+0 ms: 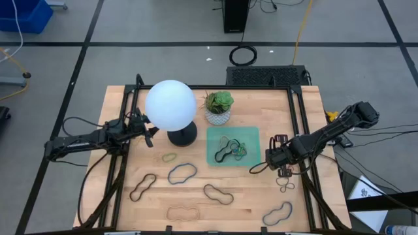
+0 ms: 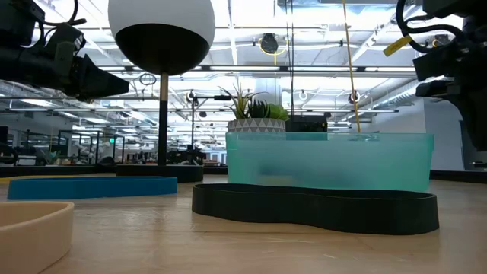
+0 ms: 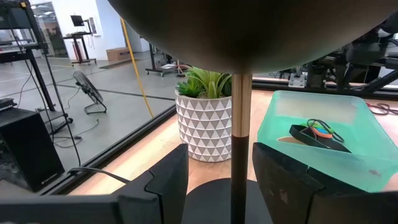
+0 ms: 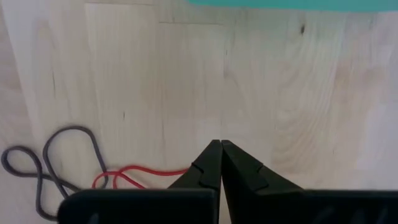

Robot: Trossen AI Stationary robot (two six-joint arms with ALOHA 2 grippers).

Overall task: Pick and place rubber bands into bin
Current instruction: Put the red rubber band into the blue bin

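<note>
Red rubber band (image 4: 140,175) (grey one (image 4: 53,163) beside it) lies just beside the right gripper's (image 4: 221,149) closed, empty fingers.

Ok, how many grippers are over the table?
2: the left gripper, open by the lamp; the right gripper, shut, beside the bin's right edge. None seems hidden.

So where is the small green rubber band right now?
In the high view, the green rubber band lies on the table's left half, just in front of the lamp base and behind the blue band.
</note>
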